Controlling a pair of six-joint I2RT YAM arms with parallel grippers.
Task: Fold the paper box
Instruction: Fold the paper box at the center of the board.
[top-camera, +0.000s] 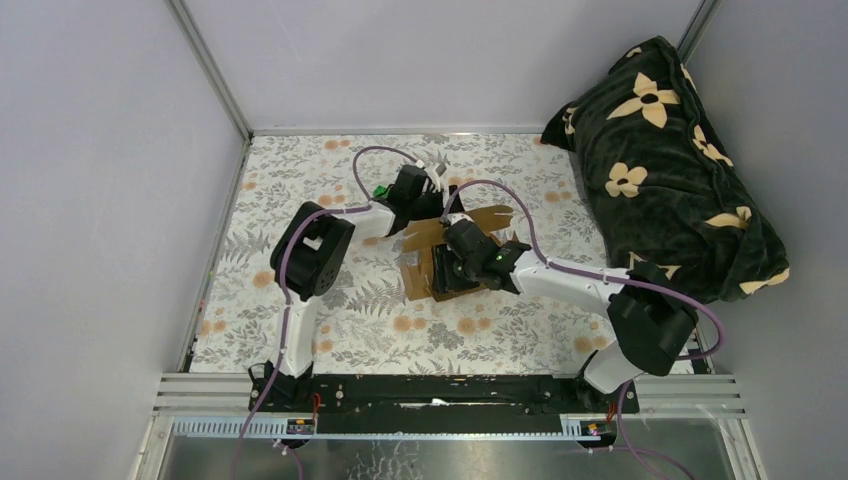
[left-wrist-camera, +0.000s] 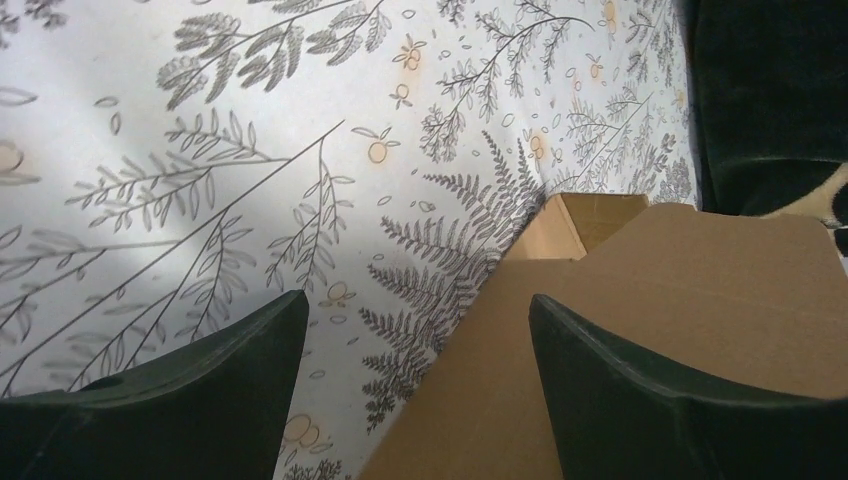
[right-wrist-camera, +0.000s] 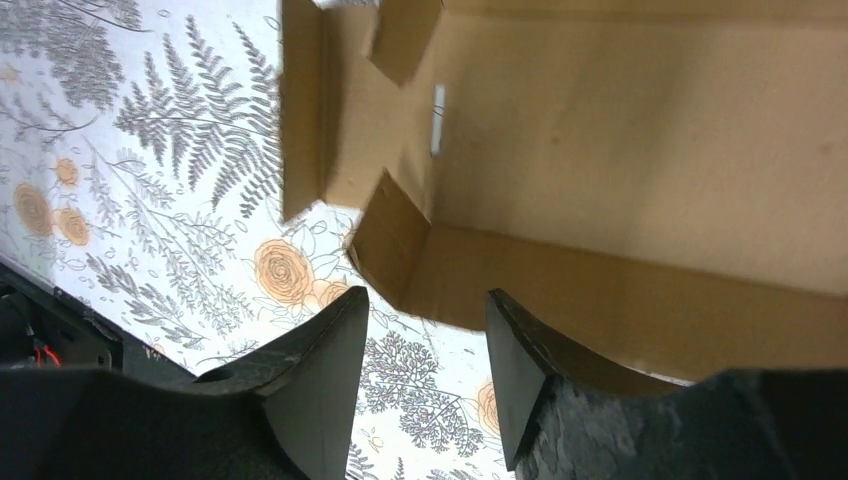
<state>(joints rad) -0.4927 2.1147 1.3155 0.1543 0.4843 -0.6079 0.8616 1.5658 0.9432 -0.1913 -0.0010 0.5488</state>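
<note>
The partly folded paper box (right-wrist-camera: 620, 120) lay near the middle of the floral tabletop (top-camera: 520, 330), with some walls raised. The left gripper (left-wrist-camera: 418, 300) hovered wide open over the edge of one flap, holding nothing. The right gripper (right-wrist-camera: 425, 295), jaws partly apart, sat just beside a raised wall, clasping nothing.

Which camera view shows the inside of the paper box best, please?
The right wrist view: the paper box takes up about half of it, showing floor, walls and flaps. The left wrist shows mainly one flat panel; the top external, only partly covered edges.
</note>
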